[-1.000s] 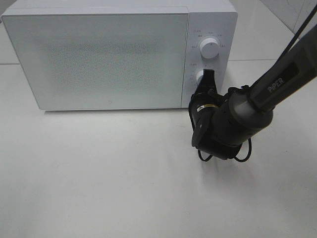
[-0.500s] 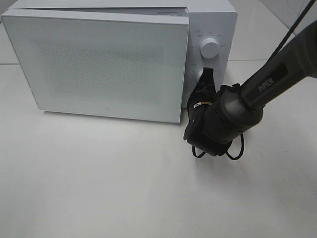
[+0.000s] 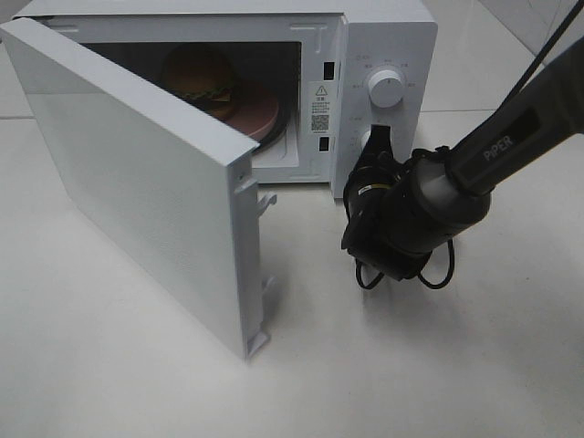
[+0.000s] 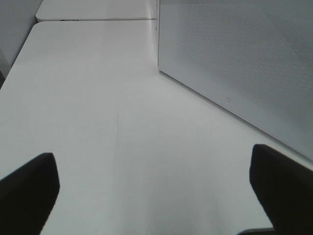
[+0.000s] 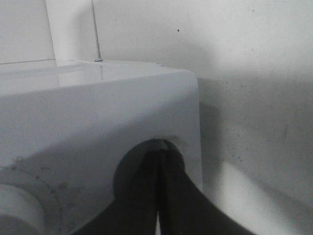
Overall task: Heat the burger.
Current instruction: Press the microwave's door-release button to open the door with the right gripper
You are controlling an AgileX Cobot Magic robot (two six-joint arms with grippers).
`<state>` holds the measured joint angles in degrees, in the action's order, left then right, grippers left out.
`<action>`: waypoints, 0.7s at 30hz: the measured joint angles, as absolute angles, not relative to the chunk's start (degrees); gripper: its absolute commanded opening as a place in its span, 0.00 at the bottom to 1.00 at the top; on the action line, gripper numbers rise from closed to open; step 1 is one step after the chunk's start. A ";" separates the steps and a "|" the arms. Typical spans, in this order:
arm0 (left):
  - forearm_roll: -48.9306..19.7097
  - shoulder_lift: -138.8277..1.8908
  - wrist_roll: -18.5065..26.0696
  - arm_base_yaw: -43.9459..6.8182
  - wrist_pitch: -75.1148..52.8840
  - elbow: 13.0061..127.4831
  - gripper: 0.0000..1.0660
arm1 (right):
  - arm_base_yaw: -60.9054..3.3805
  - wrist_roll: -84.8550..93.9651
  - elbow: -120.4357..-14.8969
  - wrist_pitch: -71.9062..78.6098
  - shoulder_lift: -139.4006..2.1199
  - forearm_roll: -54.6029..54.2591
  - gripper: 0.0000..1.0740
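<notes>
The burger [image 3: 199,75] sits on a pink plate [image 3: 260,117] inside the white microwave [image 3: 388,36]. The microwave's door [image 3: 137,182] stands swung wide open to the left. My right gripper [image 3: 379,141] is shut, and its tips rest against the lower round control of the panel. In the right wrist view the shut gripper [image 5: 159,157] points into that control's round recess. My left gripper [image 4: 154,181] is open over bare table with nothing between its fingers [image 4: 29,188], and the open door [image 4: 244,63] stands ahead of it. The left arm does not show in the exterior high view.
An upper knob [image 3: 385,88] sits above the right gripper on the panel. The open door juts out over the table's left half, its free edge [image 3: 251,265] near the middle. White tabletop [image 3: 411,365] lies in front and to the right.
The microwave door has swung from shut to wide open, uncovering the burger on its plate. The right gripper has stayed at the lower control, with the arm shifting slightly.
</notes>
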<state>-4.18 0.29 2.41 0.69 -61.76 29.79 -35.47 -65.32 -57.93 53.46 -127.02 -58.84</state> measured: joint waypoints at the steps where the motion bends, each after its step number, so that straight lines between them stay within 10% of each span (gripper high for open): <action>1: -4.18 0.29 2.41 0.69 -61.76 29.79 0.92 | -35.41 -64.11 -57.93 53.00 -126.74 -58.96 0.00; 21: -4.18 0.29 2.41 0.69 -61.76 29.79 0.92 | -37.01 -63.60 -54.49 54.60 -124.05 -58.33 0.00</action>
